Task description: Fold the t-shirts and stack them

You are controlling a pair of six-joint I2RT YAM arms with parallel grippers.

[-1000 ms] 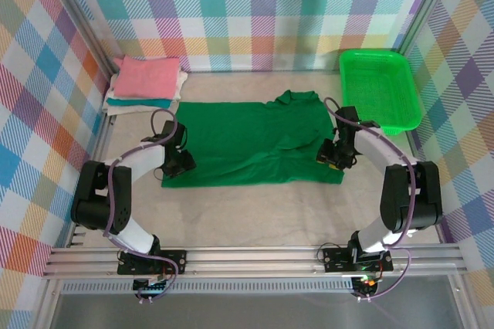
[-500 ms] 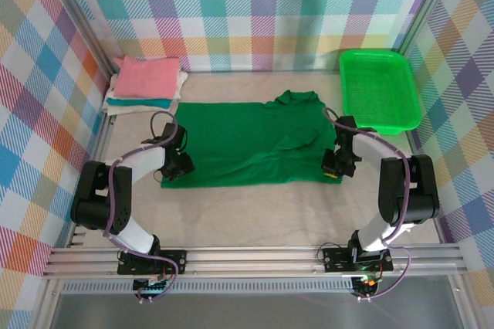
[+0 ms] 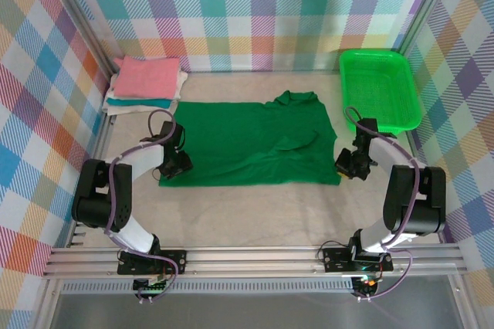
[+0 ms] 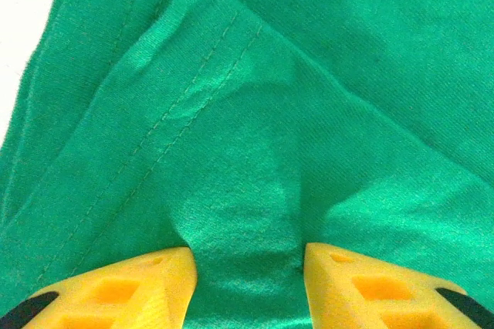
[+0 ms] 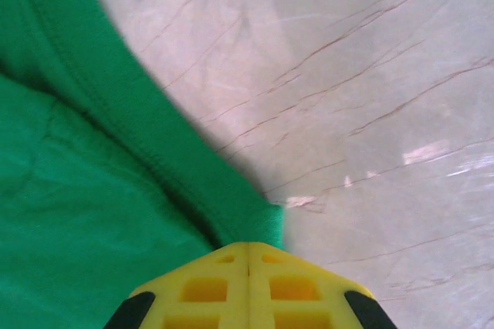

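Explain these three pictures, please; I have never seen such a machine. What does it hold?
Two robot arms stand on a table. One picture looks down from above; the other two come from a camera on each wrist. A dark green t-shirt lies spread out, folded shirts are stacked at the far left, a green basket sits far right. The right gripper is shut on the shirt's edge. The left gripper is open, with cloth bunched between its fingers.

Overhead view looks down from behind; close wrist views apparently share green t-shirt [image 3: 247,144]
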